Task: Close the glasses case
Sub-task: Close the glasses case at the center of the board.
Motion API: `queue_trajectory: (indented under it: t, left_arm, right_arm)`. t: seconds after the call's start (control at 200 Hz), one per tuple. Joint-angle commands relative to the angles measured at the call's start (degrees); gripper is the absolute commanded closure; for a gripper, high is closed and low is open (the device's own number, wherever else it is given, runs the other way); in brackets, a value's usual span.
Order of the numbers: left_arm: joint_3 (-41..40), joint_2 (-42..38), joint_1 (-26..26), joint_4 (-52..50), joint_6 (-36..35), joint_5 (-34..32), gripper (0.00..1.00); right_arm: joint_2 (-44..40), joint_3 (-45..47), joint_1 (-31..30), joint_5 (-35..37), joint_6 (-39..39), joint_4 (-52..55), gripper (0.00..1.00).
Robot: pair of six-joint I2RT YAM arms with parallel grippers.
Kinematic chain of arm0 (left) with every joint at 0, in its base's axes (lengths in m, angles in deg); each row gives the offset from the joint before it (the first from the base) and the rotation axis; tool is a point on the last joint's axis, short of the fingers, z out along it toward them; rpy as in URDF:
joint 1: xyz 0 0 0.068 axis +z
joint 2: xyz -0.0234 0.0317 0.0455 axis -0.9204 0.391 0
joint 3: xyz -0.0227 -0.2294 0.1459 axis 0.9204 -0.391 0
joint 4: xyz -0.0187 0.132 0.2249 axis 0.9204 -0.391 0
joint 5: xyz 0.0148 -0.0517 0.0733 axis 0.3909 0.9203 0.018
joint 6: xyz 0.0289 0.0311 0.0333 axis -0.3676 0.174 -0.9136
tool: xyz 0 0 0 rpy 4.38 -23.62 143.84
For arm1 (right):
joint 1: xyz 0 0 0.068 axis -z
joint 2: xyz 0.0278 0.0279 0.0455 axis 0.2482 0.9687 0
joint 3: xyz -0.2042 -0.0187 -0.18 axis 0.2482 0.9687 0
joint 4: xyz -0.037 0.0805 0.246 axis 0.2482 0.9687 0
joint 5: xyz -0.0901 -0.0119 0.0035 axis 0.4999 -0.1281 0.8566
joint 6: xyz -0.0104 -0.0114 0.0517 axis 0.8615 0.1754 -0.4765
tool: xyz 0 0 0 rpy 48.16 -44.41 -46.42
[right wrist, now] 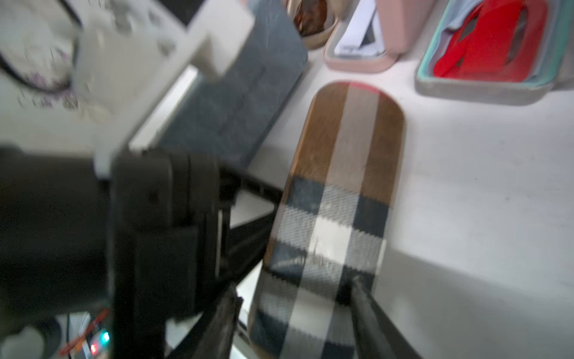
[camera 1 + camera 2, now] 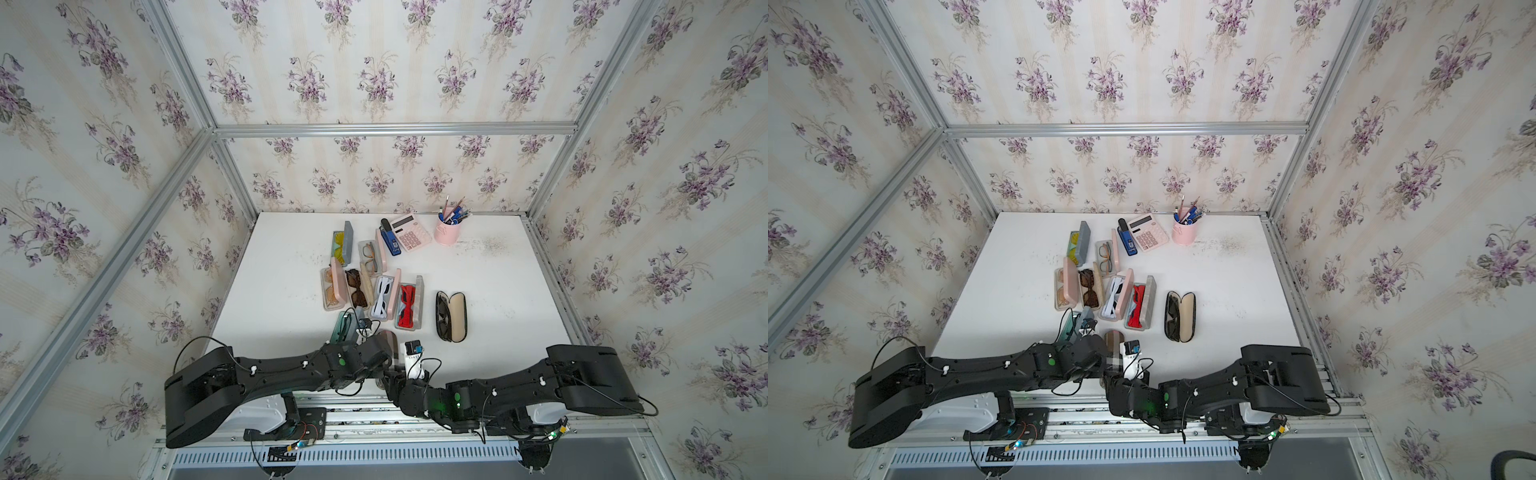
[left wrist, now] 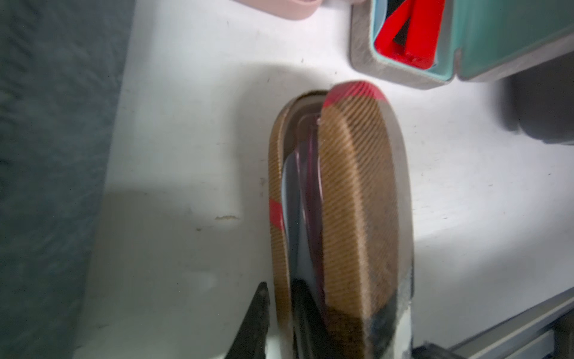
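Lying near the front edge of the white tabletop [image 2: 519, 291], about midway along it, the oblong plaid fabric glasses case [image 2: 1113, 343] in tan, black, white and red sits between the two arms in both top views. Its lid is not fully down: the left wrist view shows a narrow gap along one long side, with dark lenses and a purplish frame inside. The left claw [image 3: 279, 298] is pinched on the rim of the case's lower half, one black finger [image 3: 259, 314] outside the wall and the other inside the gap. The right claw [image 1: 295, 286] is spread wide across the case's near end; one finger [image 1: 231, 307] stands clear of the side and the other lies over the plaid lid. Just beyond the case, toward the back edge and not touching it, an open grey case [image 2: 419, 291] with a teal lining holds red glasses [image 2: 407, 309]. An open black case [image 2: 451, 316] with a cream lining lies toward the right edge, well apart.
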Motion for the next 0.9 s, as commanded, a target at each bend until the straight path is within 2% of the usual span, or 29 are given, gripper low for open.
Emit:
queue_trajectory:
  t: [0.0, 0.175, 0.42, 0.624, 0.894]
  left_arm:
    - [0.95, 0.05, -0.15, 11.92, 0.15, 2.98, 0.81]
    - [1.03, 0.22, -0.19, 12.94, -0.55, 2.98, 0.80]
    - [0.71, 0.57, -0.16, 14.22, -0.36, 3.47, 0.78]
    - [0.22, 0.66, -0.14, 14.57, -0.03, 3.60, 0.77]
    - [-1.85, 0.14, -0.19, 15.61, 0.76, 3.51, 0.78]
  right_arm:
    - [-1.47, 0.89, -0.39, -12.87, -1.22, 0.25, 0.32]
    - [-3.18, 1.46, -0.35, -11.70, -1.19, 2.59, 0.27]
    - [-3.52, 3.55, 0.62, -11.74, -1.56, -1.79, 0.22]
    - [-2.97, 4.45, 2.75, -13.92, -1.09, -4.42, 0.21]
    - [-6.99, 5.80, 5.41, -14.50, -1.64, -0.72, 0.22]
